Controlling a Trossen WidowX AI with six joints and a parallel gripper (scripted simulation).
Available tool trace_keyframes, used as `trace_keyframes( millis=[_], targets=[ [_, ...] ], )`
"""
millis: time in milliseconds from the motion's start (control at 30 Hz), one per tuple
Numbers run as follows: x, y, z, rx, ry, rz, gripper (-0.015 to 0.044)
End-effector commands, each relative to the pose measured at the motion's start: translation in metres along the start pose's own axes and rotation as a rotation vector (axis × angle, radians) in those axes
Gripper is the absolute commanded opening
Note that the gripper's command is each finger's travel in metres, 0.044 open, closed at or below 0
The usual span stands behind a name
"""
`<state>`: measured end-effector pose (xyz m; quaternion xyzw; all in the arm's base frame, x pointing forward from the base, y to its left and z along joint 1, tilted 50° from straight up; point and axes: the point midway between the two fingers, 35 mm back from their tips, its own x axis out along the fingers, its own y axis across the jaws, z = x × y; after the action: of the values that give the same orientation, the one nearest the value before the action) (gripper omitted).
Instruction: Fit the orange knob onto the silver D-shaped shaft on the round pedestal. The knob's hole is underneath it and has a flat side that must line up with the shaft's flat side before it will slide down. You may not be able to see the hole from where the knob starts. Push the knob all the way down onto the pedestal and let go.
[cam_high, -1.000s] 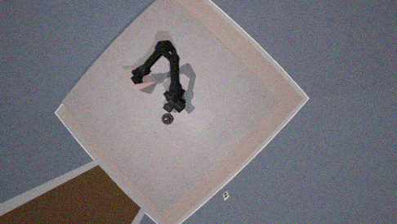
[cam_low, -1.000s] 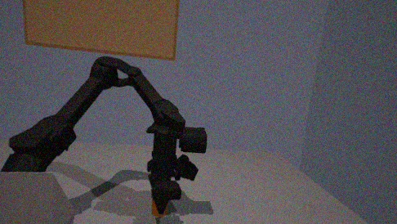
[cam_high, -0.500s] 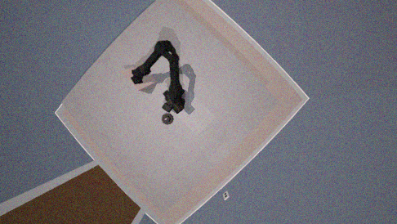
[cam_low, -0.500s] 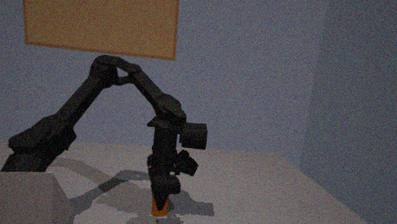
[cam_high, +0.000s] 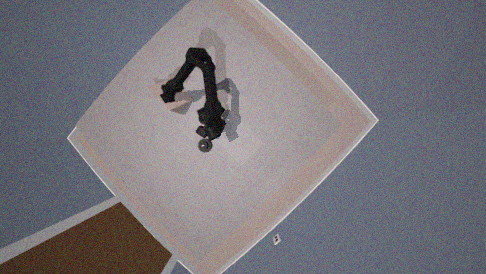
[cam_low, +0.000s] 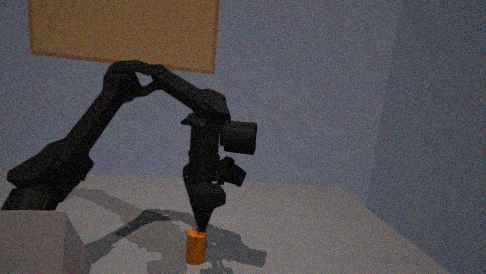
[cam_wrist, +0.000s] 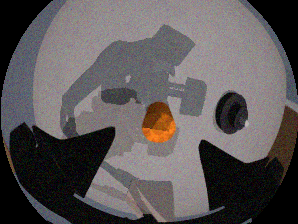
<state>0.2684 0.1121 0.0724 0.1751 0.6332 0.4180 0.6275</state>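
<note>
The orange knob stands upright on the table, apart from the pedestal. The dark round pedestal with its shaft sits to the knob's right in the wrist view. My gripper is open and points straight down, just above the knob's top. Its fingers stand wide on either side and do not touch the knob. The arm hides the knob in the overhead view. The knob's hole is not visible.
The pale square table has a raised rim. A light box stands at the arm's base. An orange panel hangs on the back wall. A brown surface lies off the table's corner.
</note>
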Motion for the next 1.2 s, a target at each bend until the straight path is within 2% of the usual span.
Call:
trace_keyframes(
  millis=[0,1167],
  targets=[
    [0.009,0.0,-0.001,0.002,0.003,0.0,0.044],
    [0.063,0.0,0.0,0.002,0.003,0.0,0.044]
  ],
)
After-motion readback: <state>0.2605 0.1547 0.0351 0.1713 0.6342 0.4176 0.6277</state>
